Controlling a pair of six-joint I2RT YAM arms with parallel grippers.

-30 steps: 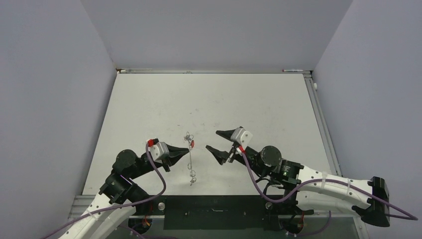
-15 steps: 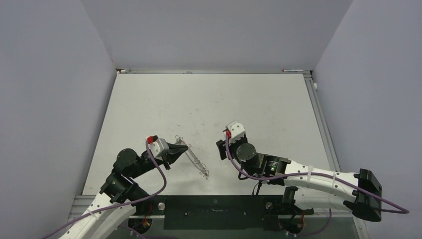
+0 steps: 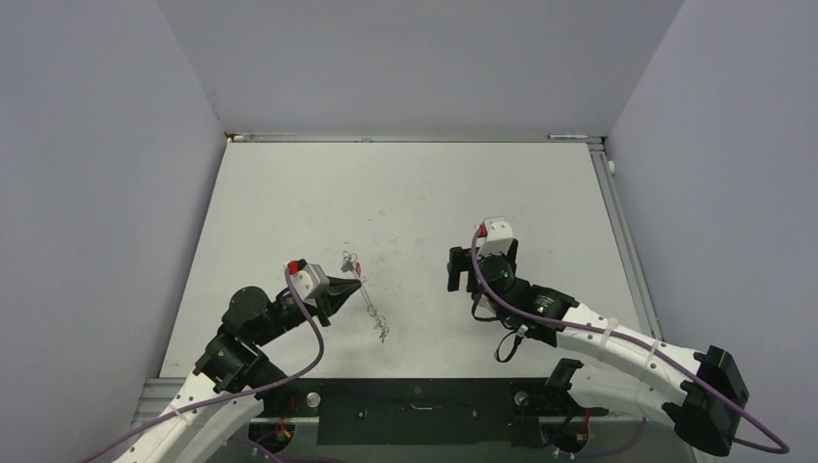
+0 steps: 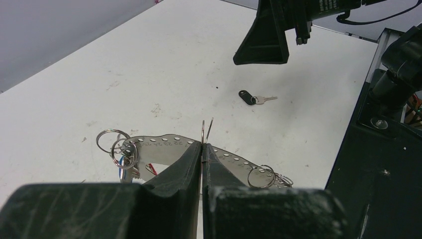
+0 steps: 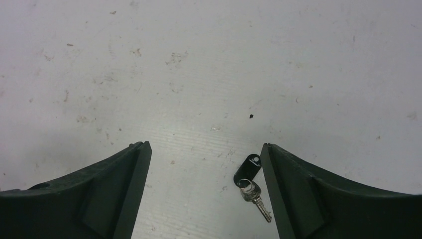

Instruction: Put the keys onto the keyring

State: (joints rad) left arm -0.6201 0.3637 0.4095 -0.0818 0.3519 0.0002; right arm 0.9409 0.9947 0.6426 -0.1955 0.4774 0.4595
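Observation:
My left gripper (image 4: 201, 147) is shut on the keyring (image 4: 203, 130), whose thin wire sticks up between the fingertips. A curved, perforated metal band (image 4: 164, 142) with small split rings at both ends hangs on it. Bits of a blue key (image 4: 121, 173) and a red key (image 4: 151, 169) show at its left end. From above, the keyring (image 3: 374, 311) slants across the table from the left gripper (image 3: 359, 283). My right gripper (image 5: 205, 145) is open and points down at the table. The black key (image 5: 247, 171) lies flat between its fingers, close to the right one.
In the left wrist view the black key (image 4: 245, 96) rests below the right gripper's fingers (image 4: 261, 45). The black base rail (image 3: 415, 400) runs along the table's near edge. Grey walls enclose the white table (image 3: 405, 193) on three sides.
The right gripper swung away from the keyring to the right, turned downward over the black key and opened wider. The left gripper kept its grip while the keyring swung about and shifted slightly.

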